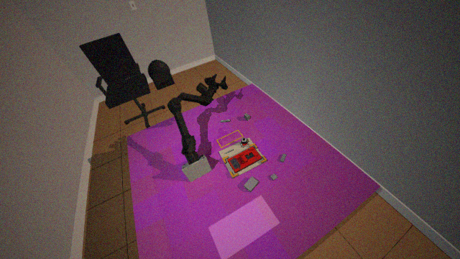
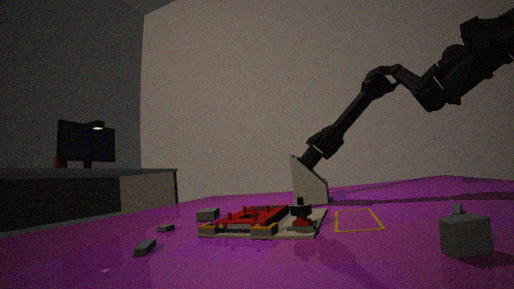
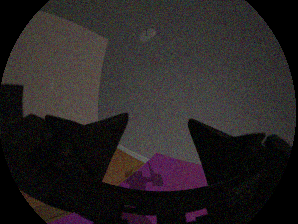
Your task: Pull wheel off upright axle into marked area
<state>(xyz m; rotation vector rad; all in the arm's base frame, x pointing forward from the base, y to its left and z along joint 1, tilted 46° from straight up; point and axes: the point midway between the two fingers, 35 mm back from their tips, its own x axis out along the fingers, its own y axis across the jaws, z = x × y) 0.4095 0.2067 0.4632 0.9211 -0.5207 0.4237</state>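
The black arm (image 1: 183, 122) reaches up high, far above the purple table (image 1: 305, 187). Its gripper (image 1: 218, 82) has its fingers wide apart and holds nothing. The little black wheel (image 2: 300, 208) sits on its upright axle on the white board (image 1: 230, 154), just beside the yellow marked area (image 2: 358, 220).

black chair (image 1: 120, 77), grey blocks (image 1: 251, 183), monitor (image 2: 85, 141)
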